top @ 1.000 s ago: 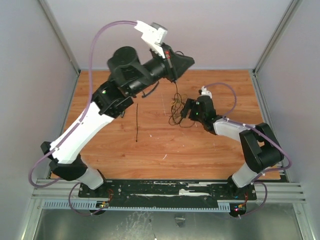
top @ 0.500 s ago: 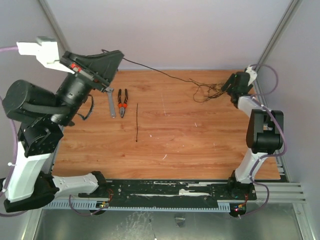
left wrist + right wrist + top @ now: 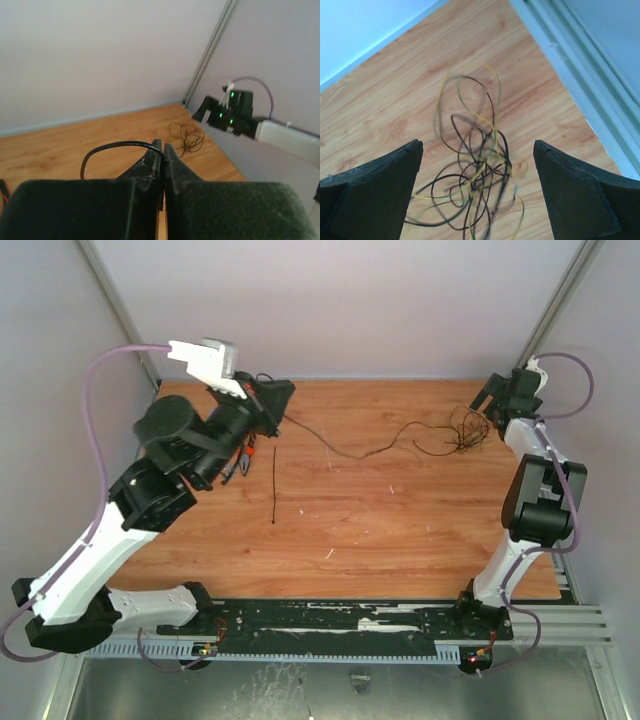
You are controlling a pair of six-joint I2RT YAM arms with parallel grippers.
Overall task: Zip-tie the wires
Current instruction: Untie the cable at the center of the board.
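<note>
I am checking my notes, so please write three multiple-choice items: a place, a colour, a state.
1. Where is the zip tie? A held by an arm; B flat on the table, apart from the wires; C inside the tangle.
2. Which colours are the wires? A red and blue; B white; C black and yellow.
3. How is the right gripper? A open, empty; B shut on the wires; C shut on the zip tie.
Key: B, it lies alone; C, the right wrist view shows both; A, its fingers stand wide apart.
</note>
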